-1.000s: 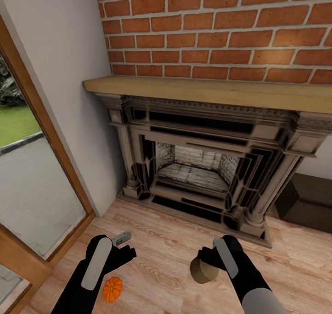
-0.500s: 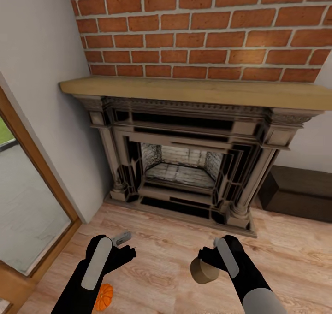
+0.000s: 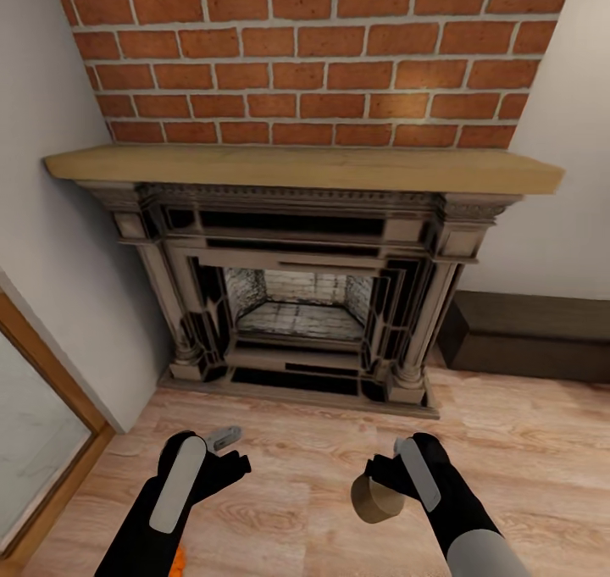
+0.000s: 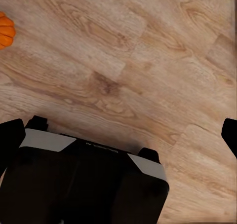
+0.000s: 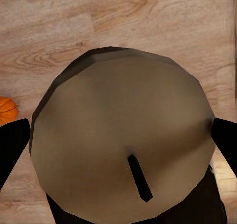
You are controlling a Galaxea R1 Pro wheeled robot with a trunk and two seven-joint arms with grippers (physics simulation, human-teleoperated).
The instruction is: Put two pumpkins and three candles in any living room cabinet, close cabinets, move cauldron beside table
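A home's living room, by the look of it; a carved fireplace with fluted columns and a pale stone firebox stands against a red brick chimney breast, topped by a light wooden mantel shelf; plain pale walls flank the brick; the floor is warm wood-grain planking; a low dark-brown wooden cabinet sits just beside the hearth; a wood-framed glazed door lies at the other side.

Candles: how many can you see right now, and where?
1. The candle sits clamped in the right end effector, above the wooden floor before the fireplace. The other two may be out of frame.
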